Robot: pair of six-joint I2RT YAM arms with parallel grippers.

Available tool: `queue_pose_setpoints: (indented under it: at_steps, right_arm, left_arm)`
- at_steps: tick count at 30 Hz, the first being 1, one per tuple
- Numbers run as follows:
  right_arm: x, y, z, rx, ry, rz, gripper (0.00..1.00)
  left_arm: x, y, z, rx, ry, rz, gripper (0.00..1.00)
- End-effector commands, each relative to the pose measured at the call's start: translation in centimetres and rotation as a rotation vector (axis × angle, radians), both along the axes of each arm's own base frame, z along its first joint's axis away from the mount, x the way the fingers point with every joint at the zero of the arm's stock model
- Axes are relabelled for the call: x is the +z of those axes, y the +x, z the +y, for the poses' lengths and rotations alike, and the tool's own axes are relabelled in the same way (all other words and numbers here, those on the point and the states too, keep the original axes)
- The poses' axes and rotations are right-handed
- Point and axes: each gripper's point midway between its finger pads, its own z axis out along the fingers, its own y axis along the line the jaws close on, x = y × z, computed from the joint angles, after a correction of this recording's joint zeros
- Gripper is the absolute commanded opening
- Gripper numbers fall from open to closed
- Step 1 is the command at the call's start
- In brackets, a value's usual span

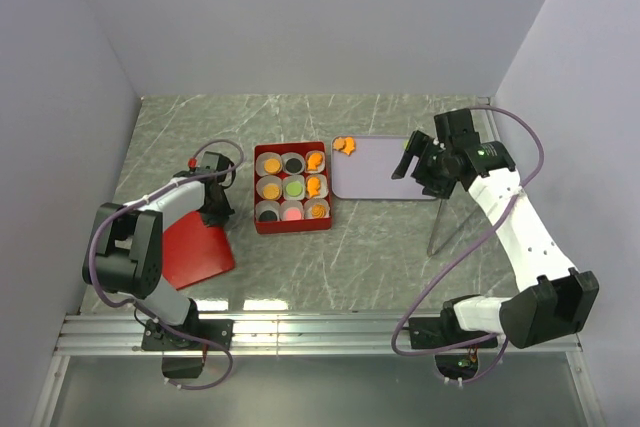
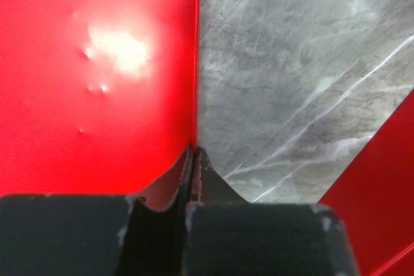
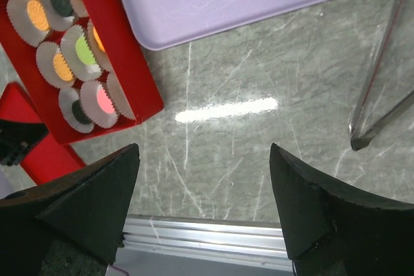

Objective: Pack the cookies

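The table (image 1: 380, 247) carries all parts of the job. The lavender tray (image 1: 380, 172) lies right of centre. The red lid (image 1: 195, 247) lies at the left, well apart from the tray. The red box (image 1: 290, 226) sits between them, just beside the tray. A pair of tongs (image 1: 445, 222) lies right of the tray.

Most of the cookies (image 1: 294, 187) sit in paper cups (image 1: 269, 162) inside the box. A few orange ones (image 1: 345, 146) lie loose on the tray's far left corner.

My left pincer (image 2: 195, 156) is clamped on the thin edge of the lid. My right pincer (image 3: 204, 150) stands wide apart, holding nothing, over the tray's right end.

Hazards:
- A grip on one edge gives little hold. The lid may pivot or slip when lifted.
- A tilted lid may catch the box wall and shift the cups.
- Fitting the lid now would probably leave the loose cookies unpacked.
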Motion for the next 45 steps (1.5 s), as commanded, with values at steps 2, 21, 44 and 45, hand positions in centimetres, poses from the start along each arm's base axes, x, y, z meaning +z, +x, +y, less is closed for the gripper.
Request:
queue_pose_setpoints:
  at_steps: [2, 21, 44, 45]
  right_arm:
    - [0.8, 0.4, 1.1, 0.058, 0.046, -0.077, 0.87]
    - [6.3, 2.8, 8.3, 0.383, 0.335, -0.181, 0.86]
    - [21.2, 5.4, 18.7, 0.790, 1.173, -0.338, 0.87]
    - [20.7, 6.1, 18.8, 0.785, 1.214, -0.330, 0.88]
  left_arm:
    - [-2.0, -1.1, 1.1, 0.033, 0.051, 0.052, 0.00]
    - [7.5, 3.3, -1.4, -0.096, -0.101, -0.239, 0.00]
    - [41.1, 8.2, -11.8, -0.469, -0.652, -0.934, 0.00]
    - [42.1, 7.2, -12.9, -0.514, -0.733, -0.936, 0.00]
